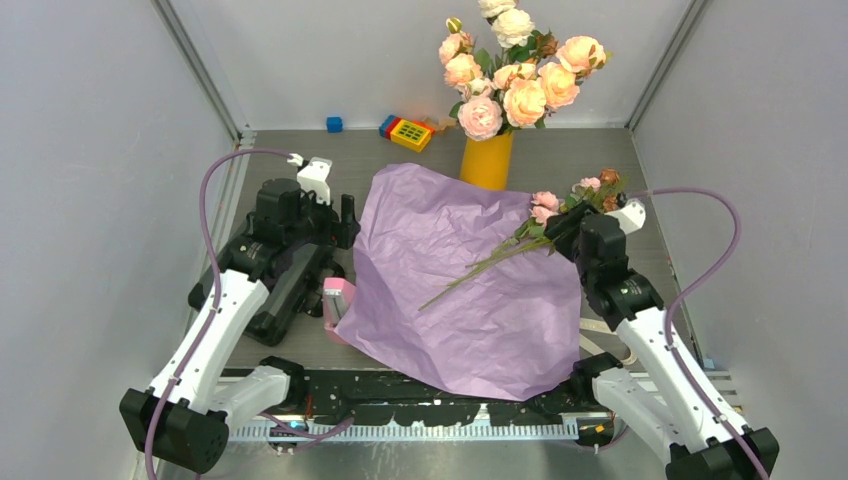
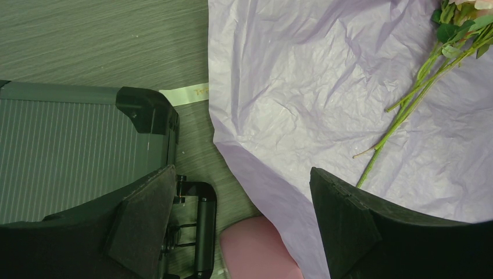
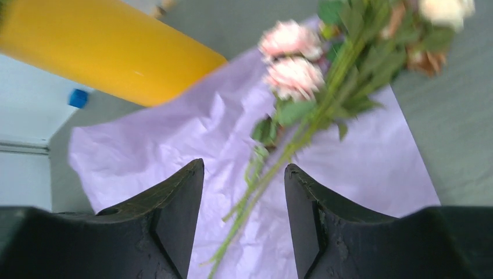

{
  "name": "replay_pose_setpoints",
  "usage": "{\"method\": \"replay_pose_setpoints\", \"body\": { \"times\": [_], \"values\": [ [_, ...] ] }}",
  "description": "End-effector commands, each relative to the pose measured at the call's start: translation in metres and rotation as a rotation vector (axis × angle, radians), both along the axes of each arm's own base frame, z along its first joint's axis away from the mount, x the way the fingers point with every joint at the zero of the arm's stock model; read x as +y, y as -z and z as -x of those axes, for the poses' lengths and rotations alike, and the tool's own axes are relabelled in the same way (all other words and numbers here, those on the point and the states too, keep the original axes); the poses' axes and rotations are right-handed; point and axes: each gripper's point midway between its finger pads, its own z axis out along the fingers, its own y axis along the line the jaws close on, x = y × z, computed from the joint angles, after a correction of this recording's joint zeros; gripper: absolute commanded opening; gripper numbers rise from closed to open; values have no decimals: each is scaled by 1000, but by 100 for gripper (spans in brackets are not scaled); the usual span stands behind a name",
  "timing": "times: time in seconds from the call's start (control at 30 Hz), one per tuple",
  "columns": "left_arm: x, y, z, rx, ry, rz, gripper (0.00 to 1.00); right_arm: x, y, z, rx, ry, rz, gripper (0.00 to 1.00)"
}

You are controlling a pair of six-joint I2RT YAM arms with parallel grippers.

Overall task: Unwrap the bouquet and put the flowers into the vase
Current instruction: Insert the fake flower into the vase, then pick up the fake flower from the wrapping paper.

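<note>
Left jaws are standing wide apart with nothing between them, hanging over the table [image 2: 87, 35] and the edge of the lilac paper [image 2: 302, 87]. Right jaws are standing partly apart, and the thin green stems of the flowers [image 3: 293, 78] are lying below and beyond them, with nothing in the gap. The flowers are lying on the paper, their pink heads past the tips of the right jaws. The vase [image 3: 104, 49] is sitting ahead and to the left of the right jaws, holding big pale roses [image 1: 510, 70].
</note>
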Motion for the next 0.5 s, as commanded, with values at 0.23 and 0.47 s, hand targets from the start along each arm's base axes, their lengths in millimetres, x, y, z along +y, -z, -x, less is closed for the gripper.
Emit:
{"method": "replay_pose_setpoints", "body": {
  "times": [0.23,0.47],
  "values": [
    [-2,-7,-3,-32,4,12,87,5,85,-7,143,141,-222,49],
    [-3,-5,-4,-25,5,11,87,8,115,-27,190,151,-212,46]
  ]
}}
